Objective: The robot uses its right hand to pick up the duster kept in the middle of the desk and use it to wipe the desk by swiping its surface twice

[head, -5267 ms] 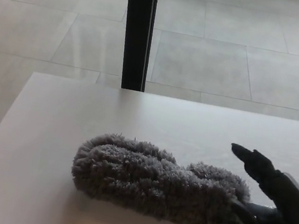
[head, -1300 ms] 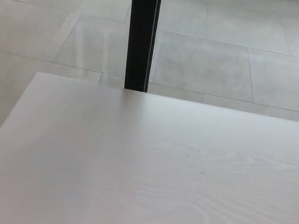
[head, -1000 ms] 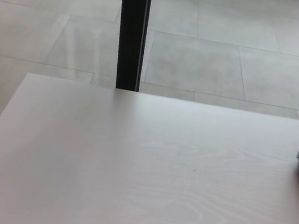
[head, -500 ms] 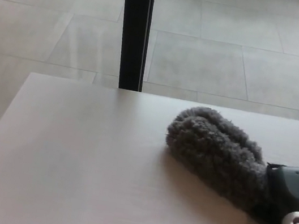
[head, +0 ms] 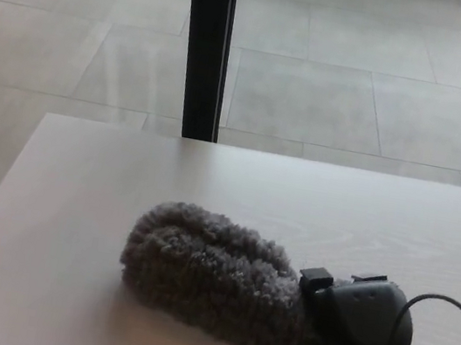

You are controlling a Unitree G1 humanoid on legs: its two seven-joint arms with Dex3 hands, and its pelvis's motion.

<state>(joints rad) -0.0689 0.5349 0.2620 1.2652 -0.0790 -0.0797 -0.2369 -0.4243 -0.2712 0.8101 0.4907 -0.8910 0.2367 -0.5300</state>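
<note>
1. The pick-up part of the task looks finished: the duster (head: 213, 274) is in the grip of the right hand (head: 354, 331) and its grey fluffy head lies pressed on the desk (head: 71, 226), left of the desk's middle in the head view and toward the near edge.

2. The wiping is judged to be under way, since the head sits flat on the surface with the hand low behind it. How many of the two swipes are complete cannot be read from this single view, so at least the end of the present swipe is probably left, and perhaps a whole further one.

3. The right hand comes in from the lower right, its black body close against the right end of the duster's head. It is clenched on the duster's handle end (the handle itself is hidden under the hand and the fluff), so the exact wrap of the fingers cannot be made out.

4. A thin black cable (head: 447, 306) loops up from the wrist to the right of the hand, clear of the duster.

5. The left hand does not show anywhere in the view.

6. The rest of the desk top appears bare, so nothing stands in the way of a further stroke.
</note>
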